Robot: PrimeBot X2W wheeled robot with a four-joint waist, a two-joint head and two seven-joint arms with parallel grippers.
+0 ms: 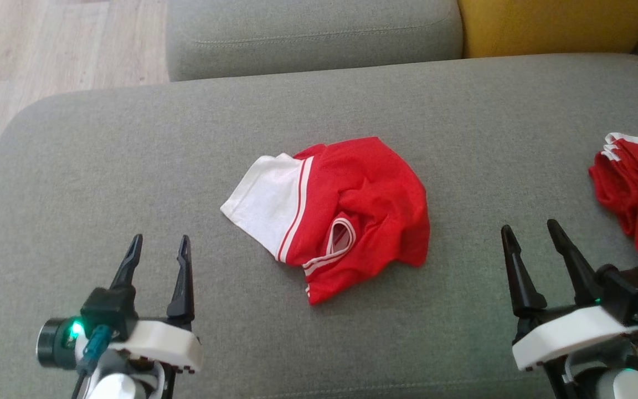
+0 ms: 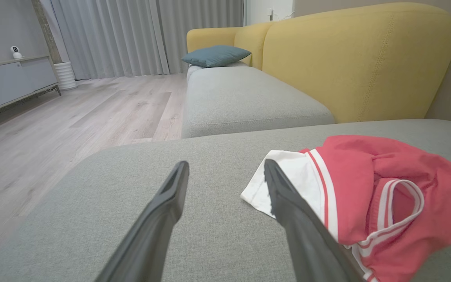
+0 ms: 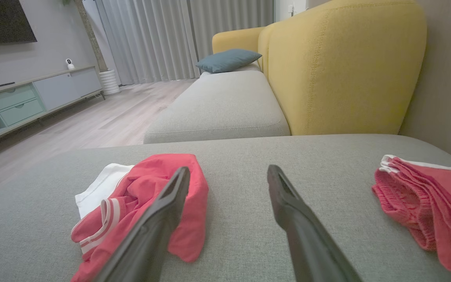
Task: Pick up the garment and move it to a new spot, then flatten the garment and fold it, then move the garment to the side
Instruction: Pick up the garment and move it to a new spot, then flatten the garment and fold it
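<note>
My left fingers (image 1: 184, 266) and right fingers (image 1: 515, 266) are spread, holding nothing, over the grey cushion (image 1: 130, 166). The crumpled red garment (image 1: 352, 210) lies between them, mid-cushion; another red pile (image 1: 637, 194) lies far right.

I see bare grey cushion (image 1: 103, 166) all round the crumpled garment (image 1: 363, 205). There's an open lane from my left gripper (image 1: 161, 238) to its white edge, and another from my right gripper (image 1: 528, 226) to its red side. Only other clutter is a second red garment (image 1: 634, 194) at the right edge, well apart. Yellow backrest (image 1: 551, 25) blocks far right. Cushion ends at the floor (image 1: 47, 50) far left.
</note>
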